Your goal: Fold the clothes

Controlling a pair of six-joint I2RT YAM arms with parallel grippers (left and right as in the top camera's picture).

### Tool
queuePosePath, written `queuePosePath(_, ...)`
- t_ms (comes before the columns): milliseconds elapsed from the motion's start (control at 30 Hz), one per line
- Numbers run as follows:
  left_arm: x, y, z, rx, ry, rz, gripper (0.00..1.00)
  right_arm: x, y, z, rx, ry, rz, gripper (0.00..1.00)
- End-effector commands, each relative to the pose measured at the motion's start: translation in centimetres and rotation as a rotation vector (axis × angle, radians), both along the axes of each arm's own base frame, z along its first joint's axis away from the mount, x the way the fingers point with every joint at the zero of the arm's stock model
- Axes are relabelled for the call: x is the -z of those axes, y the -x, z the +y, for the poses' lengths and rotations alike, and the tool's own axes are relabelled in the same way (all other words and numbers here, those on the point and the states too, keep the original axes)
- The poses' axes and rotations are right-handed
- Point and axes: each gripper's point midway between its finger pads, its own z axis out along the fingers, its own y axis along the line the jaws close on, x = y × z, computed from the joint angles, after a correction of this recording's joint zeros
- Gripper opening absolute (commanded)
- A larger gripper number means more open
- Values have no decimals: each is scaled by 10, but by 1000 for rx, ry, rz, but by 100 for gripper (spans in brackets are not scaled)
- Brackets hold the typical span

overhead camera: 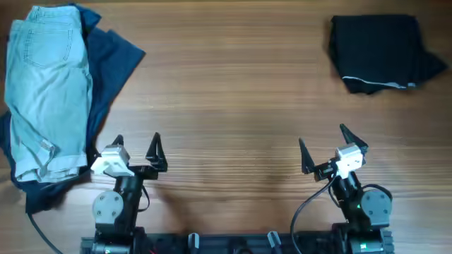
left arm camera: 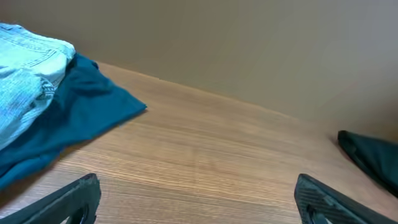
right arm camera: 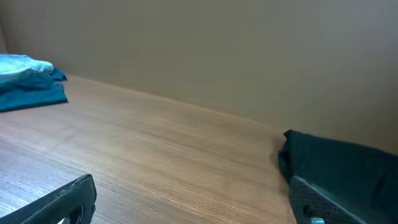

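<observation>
Light blue denim shorts (overhead camera: 46, 92) lie on a dark blue garment (overhead camera: 109, 56) at the far left of the wooden table. A folded black garment (overhead camera: 381, 53) lies at the back right. My left gripper (overhead camera: 135, 149) is open and empty near the front edge, just right of the pile. My right gripper (overhead camera: 325, 147) is open and empty at the front right. The left wrist view shows the shorts (left arm camera: 28, 74), the blue garment (left arm camera: 81, 115) and the black garment's edge (left arm camera: 373, 155). The right wrist view shows the black garment (right arm camera: 342, 162) and the distant pile (right arm camera: 31, 84).
The wooden table (overhead camera: 226, 106) stretches between the two piles. A black cable (overhead camera: 311, 204) runs by the right arm's base. A plain beige wall stands behind the table's far edge.
</observation>
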Motion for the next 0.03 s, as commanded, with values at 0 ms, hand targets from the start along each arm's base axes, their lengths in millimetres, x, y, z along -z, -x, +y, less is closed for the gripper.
queuePosePath(0, 1, 0, 1, -4, -22, -1, 100, -2, 0, -2, 14, -7, -10, 100)
